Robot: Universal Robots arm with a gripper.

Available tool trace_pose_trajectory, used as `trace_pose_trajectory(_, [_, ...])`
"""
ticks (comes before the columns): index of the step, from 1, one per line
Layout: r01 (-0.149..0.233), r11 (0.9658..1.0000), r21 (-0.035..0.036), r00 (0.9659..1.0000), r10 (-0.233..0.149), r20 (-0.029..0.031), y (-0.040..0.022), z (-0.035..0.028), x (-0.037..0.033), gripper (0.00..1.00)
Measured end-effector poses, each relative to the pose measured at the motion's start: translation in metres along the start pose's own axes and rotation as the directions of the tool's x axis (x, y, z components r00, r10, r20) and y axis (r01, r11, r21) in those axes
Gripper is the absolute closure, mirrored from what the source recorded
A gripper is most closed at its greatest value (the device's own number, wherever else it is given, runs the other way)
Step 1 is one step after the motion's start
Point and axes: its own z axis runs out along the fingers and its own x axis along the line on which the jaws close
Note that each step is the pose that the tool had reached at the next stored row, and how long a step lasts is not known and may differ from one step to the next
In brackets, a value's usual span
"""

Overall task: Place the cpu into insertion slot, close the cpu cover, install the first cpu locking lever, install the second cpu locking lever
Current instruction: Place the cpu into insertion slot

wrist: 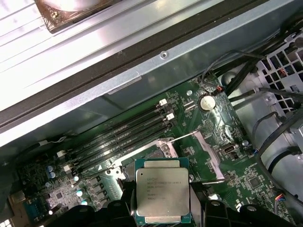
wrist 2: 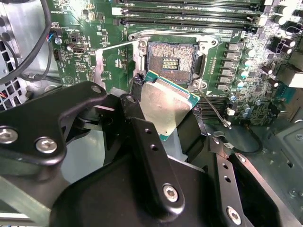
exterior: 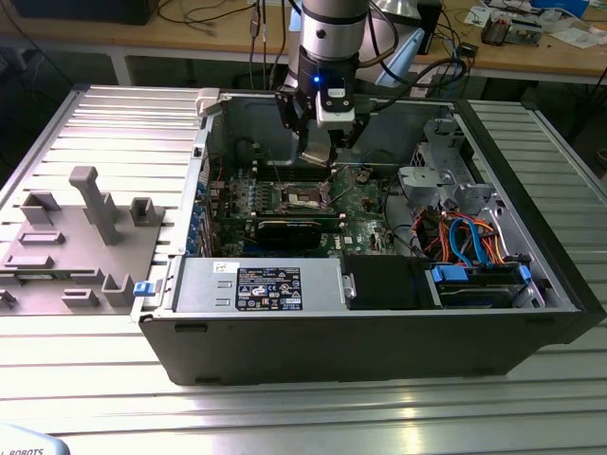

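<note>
My gripper (wrist 2: pixel 166 124) is shut on the cpu (wrist 2: pixel 165 104), a flat square chip with a dull silver top and a green rim, pinched by two opposite edges. In the first wrist view the cpu (wrist: pixel 162 189) hangs level between the black fingers (wrist: pixel 124 208). The insertion slot (wrist 2: pixel 171 60), a dark square socket edged in silver, lies open on the green board just beyond the chip, which is apart from it. The cpu cover (wrist: pixel 208 152) stands swung open beside the slot. A thin wire locking lever (wrist 2: pixel 214 109) is raised. In the exterior view the gripper (exterior: pixel 321 156) hovers above the slot (exterior: pixel 305 196).
The open computer case (exterior: pixel 531 327) surrounds the board, with a power supply (exterior: pixel 256 284) at the front and drive bays with orange and blue cables (exterior: pixel 465 237) at the exterior view's right. Memory slots (wrist: pixel 118 137) run beside the socket. A grey fixture (exterior: pixel 85 237) sits outside at the exterior view's left.
</note>
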Motion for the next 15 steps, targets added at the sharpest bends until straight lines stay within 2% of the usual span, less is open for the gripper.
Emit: trace_pose_trajectory(15, [-0.033, 0.9995, -0.0006, 0.9994, 0.033, 0.0023, 0.0000, 0.0000, 0.0000, 0.46])
